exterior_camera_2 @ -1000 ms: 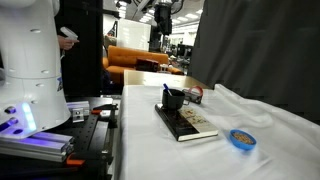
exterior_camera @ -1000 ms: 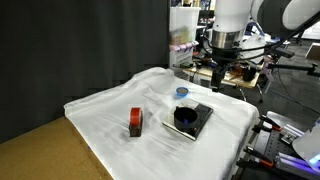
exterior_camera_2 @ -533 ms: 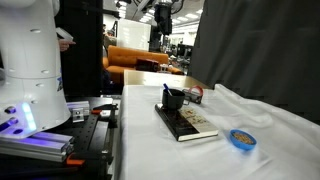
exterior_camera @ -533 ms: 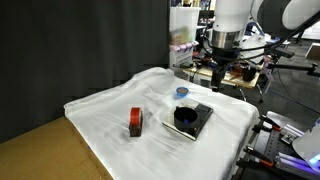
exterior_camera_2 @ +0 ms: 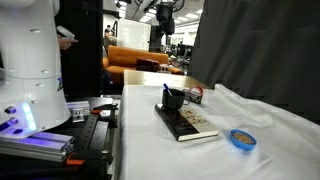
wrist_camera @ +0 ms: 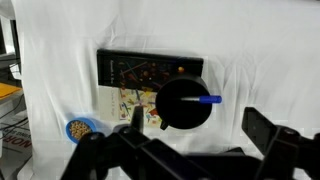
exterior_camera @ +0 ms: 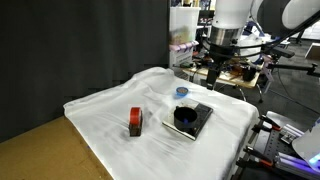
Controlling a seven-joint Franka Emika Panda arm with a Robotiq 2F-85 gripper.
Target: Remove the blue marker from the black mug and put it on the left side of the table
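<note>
The black mug (wrist_camera: 185, 103) stands on a flat dark slab (wrist_camera: 150, 68) on the white-draped table (exterior_camera: 110, 105). The blue marker (wrist_camera: 208, 99) stands leaning in the mug, its blue end over the rim; it shows as a thin stick above the mug in an exterior view (exterior_camera_2: 167, 89). The mug shows in both exterior views (exterior_camera: 185, 116) (exterior_camera_2: 175, 99). My gripper (wrist_camera: 195, 120) is open and empty, well above the mug, with a dark finger on either side of it in the wrist view. It hangs high over the table's far side in an exterior view (exterior_camera: 217, 72).
A red object (exterior_camera: 135, 122) stands on the cloth apart from the slab. A round blue bowl of tan grains (exterior_camera: 181, 92) (exterior_camera_2: 240, 138) (wrist_camera: 80, 128) lies near the slab. Tan wood (exterior_camera: 40, 150) shows at one table edge. Equipment racks stand behind the table, and the robot base (exterior_camera_2: 30, 70) beside it.
</note>
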